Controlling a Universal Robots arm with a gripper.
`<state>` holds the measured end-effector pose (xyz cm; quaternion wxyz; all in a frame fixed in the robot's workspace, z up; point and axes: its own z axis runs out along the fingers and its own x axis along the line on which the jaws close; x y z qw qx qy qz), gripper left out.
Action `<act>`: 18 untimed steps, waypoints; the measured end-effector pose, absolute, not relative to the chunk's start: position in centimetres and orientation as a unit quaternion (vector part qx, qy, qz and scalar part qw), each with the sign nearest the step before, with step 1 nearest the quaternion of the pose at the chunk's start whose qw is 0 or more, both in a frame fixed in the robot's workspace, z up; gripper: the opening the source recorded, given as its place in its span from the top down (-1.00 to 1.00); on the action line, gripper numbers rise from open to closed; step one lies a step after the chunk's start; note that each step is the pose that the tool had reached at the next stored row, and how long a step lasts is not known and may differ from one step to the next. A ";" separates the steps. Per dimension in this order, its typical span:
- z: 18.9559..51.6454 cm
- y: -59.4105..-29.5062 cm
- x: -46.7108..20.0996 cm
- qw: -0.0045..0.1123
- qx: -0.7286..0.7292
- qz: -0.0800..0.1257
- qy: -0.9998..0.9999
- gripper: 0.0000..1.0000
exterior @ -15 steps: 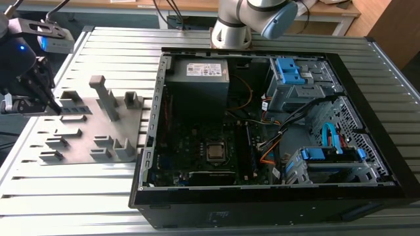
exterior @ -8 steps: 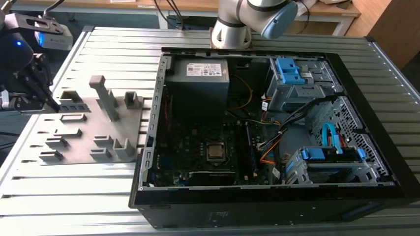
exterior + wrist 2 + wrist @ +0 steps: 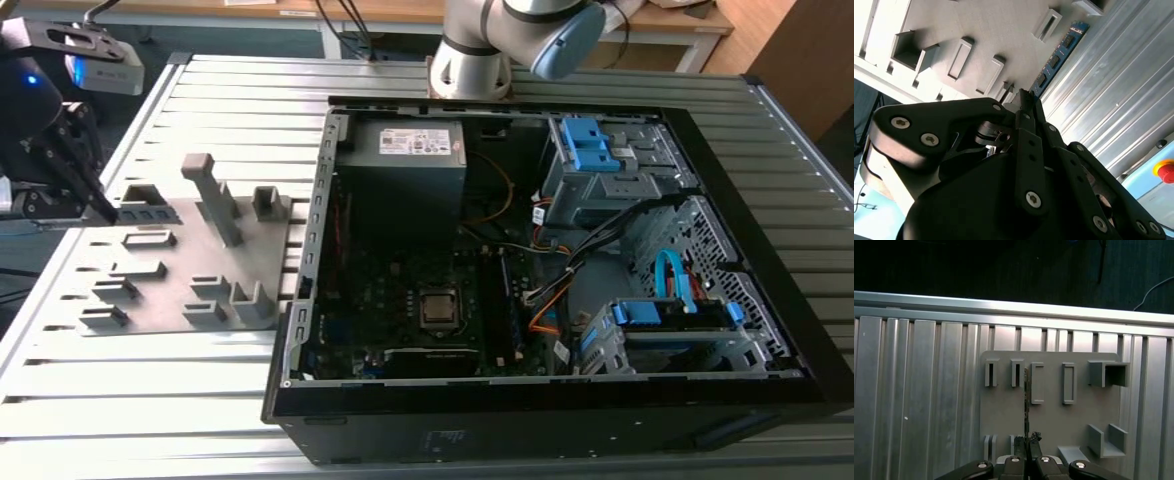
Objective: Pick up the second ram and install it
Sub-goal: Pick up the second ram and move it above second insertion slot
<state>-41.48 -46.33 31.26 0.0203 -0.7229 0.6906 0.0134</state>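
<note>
The second ram [image 3: 1059, 52], a slim blue-green circuit-board strip carrying a row of black chips, stands on its long edge over the flat grey plastic fixture plate [image 3: 994, 25]. In the first wrist view it appears edge-on as a thin dark line, running between two of the plate's raised rectangular slot holders [image 3: 1068, 384]. The black two-fingered gripper [image 3: 1024, 97] is clenched on the strip's near end, pinching the board from both faces. The strip is lifted clear of the plate, not seated in it. In the exterior view the gripper hangs above the plate's side toward the exterior view's left. The plate lies on a ribbed aluminium table [image 3: 160, 400]. An open black computer case [image 3: 534, 420] sits on the same table, just beside the plate on the exterior view's right.
</note>
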 end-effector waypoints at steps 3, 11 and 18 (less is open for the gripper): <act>31.6 -46.3 -41.5 0.020 -0.723 0.013 0.691 0.73; 32.2 -46.3 -41.5 0.020 -0.723 0.013 0.691 0.73; 32.9 -46.3 -41.5 0.020 -0.723 0.013 0.691 0.73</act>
